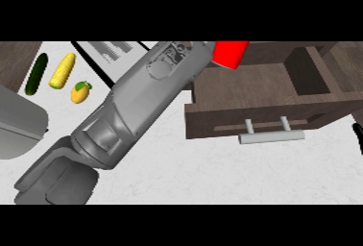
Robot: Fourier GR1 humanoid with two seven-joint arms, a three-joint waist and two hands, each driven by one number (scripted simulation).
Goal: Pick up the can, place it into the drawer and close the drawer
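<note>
1. Mostly the left forearm (pixel 131 110) fills the view, running from the lower left up toward the top centre; the left hand itself is cut off at the top edge, so cannot tell if its fingers are apart or curled.
2. Red can (pixel 230 54) sits right at the forearm's far end, just right of where the hand would be, partly cut by the top edge. Cannot tell if the hand holds it.
3. Can is above the back left corner of the open drawer (pixel 284 103); whether it touches the drawer is unclear.
4. Drawer is dark wood, pulled out, to the right of the forearm, with a silver bar handle (pixel 269 137) on its front face.
5. Right hand (pixel 357 137): only a thin black sliver at the right edge, beside the drawer front; finger state cannot be told.
6. Left of the forearm, on the white counter (pixel 234 178): a cucumber (pixel 36 74), a corn cob (pixel 62 70) and a mango (pixel 81 92), lying close together.
7. Grey rounded object (pixel 18 127) at the left edge, below the produce; cannot identify it.
</note>
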